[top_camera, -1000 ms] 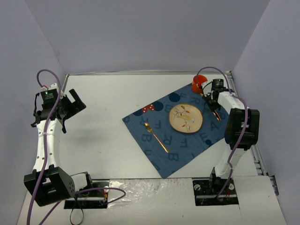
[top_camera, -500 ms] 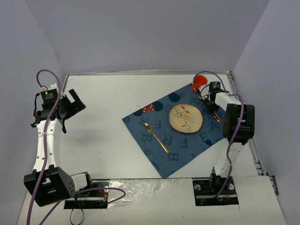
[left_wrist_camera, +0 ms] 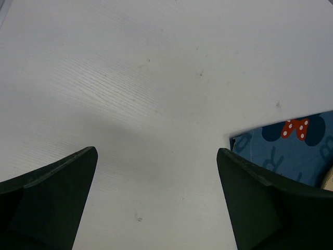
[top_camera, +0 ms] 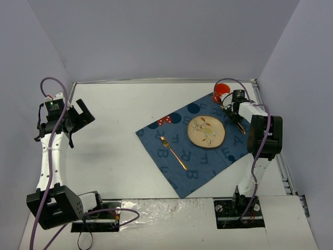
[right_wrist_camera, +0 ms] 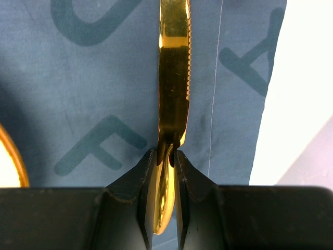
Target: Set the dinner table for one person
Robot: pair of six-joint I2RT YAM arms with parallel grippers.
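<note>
Right claw (right_wrist_camera: 166, 152) clamping slim gold serrated metal knife (right_wrist_camera: 174, 67) over blue letter-printed fabric cloth (right_wrist_camera: 93, 78); left claw (left_wrist_camera: 156, 153) hanging wide open left of cloth; large white rectangular bench (left_wrist_camera: 156, 78) lying beneath cloth.

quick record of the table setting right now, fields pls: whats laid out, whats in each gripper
surface: white dinner table, blue letter cloth on its right half
plate: middle of the cloth
fork: on the cloth, left of plate
cup: red, by the cloth's far corner
right gripper: shut on gold knife, over cloth right of plate
left gripper: open, empty, over bare table
</note>
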